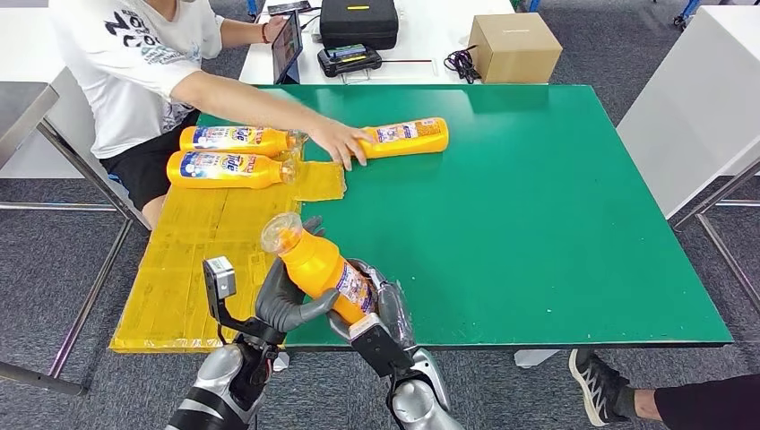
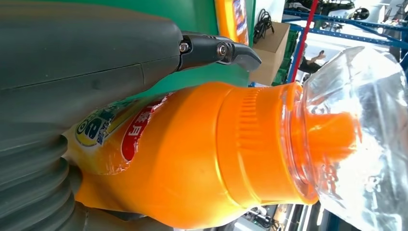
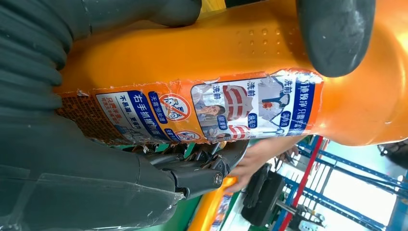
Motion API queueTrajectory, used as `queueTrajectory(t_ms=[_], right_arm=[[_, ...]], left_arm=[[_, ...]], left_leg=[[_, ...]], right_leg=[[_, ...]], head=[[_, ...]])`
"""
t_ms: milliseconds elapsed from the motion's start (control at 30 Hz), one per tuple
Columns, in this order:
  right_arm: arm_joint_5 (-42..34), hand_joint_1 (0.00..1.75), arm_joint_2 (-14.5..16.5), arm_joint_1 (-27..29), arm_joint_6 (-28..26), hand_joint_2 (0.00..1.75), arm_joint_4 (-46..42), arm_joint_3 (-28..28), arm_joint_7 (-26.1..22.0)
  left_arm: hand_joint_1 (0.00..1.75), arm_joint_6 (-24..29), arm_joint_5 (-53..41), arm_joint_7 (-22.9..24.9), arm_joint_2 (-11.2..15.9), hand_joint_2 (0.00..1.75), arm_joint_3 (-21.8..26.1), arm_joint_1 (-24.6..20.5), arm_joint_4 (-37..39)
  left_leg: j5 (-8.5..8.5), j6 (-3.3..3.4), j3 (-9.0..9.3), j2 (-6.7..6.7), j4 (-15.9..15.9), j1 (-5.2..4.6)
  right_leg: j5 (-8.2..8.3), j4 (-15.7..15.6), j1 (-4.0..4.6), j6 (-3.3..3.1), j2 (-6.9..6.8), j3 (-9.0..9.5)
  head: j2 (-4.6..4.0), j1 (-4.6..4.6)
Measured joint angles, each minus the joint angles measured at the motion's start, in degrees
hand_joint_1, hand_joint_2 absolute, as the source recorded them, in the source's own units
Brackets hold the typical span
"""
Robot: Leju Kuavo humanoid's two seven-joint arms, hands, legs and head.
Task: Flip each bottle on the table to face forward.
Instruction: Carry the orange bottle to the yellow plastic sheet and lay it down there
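Gripping one orange bottle point(image 1: 318, 267) between left hand point(image 1: 285, 300) and right hand point(image 1: 381, 309) above a green table point(image 1: 556, 224) on grey carpet point(image 1: 54, 260).

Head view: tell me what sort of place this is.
Probably a robotics lab or test room, not a home. A green work table stands on grey carpet, a person sits beside it placing bottles, and behind it a white desk carries a tablet, a black case and a cardboard box.
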Motion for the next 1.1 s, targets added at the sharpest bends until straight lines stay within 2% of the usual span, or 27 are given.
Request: queueTrajectory(t_ms=[367,400,433,500,533,567,600,1100], right_arm=[[0.5,1.75,0.0,-0.3,1.9,1.75,0.7,0.5,0.1],[0.9,1.75,0.1,-0.4,2.0,1.75,1.1,0.8,0.1],[1.1,1.75,0.1,-0.6,1.9,1.75,1.5,1.2,0.1],[1.4,1.75,0.2,-1.2,1.8,1.75,2.5,1.8,0.0],[1.5,1.75,0.2,-1.5,1.7,1.75,3.0,2.2,0.0],[1.7,1.75,0.2,-1.8,1.7,1.75,3.5,2.5,0.0],[1.8,1.75,0.3,-2.2,1.6,1.75,4.0,2.8,0.0],[2.9,1.75,1.1,-5.0,0.6,1.75,9.9,5.2,0.6]], left_arm=[[0.03,-1.1,-0.5,-0.1,0.3,1.75,-0.6,0.0,0.0],[0.15,-1.3,-0.6,-0.1,0.3,1.75,-0.7,0.0,0.0],[0.35,-1.6,-0.6,-0.1,0.3,1.75,-0.8,0.0,0.0],[1.12,-2.0,-0.7,-0.1,0.4,1.75,-1.0,0.0,0.0],[1.43,-2.2,-0.7,-0.2,0.4,1.75,-1.0,0.0,0.0],[1.67,-2.4,-0.8,-0.2,0.5,1.75,-1.1,-0.1,0.1],[1.73,-2.7,-0.9,-0.2,0.6,1.75,-1.1,-0.2,0.1],[1.75,-3.7,-0.6,-0.3,1.8,1.75,-0.9,-0.5,1.2]], left_leg=[[0.0,0.0,-0.02,0.0,0.0,0.0],[0.0,0.0,-0.02,0.0,0.0,0.0],[0.0,0.0,-0.02,0.0,0.0,0.0],[0.0,0.0,-0.01,0.0,0.0,0.0],[0.0,0.0,-0.01,0.0,0.0,0.0],[0.0,0.0,-0.01,0.0,0.0,0.0],[0.0,0.0,-0.01,0.0,0.0,0.0],[0.0,0.0,-0.01,0.0,0.0,0.0]], right_leg=[[0.0,0.0,0.0,0.0,0.0,0.0],[0.0,0.0,0.0,0.0,0.0,0.0],[0.0,0.0,0.0,0.0,0.0,0.0],[0.0,0.0,0.0,0.0,0.0,0.0],[0.0,0.0,0.0,0.0,0.0,0.0],[0.0,0.0,0.0,0.0,0.0,0.0],[0.0,0.0,0.0,0.0,0.0,0.0],[0.0,0.0,0.0,0.0,0.0,-0.01]], head=[[0.0,0.01],[0.0,0.01],[0.0,0.01],[0.0,0.01],[0.0,0.0],[0.0,0.01],[0.0,0.01],[0.0,0.01]])
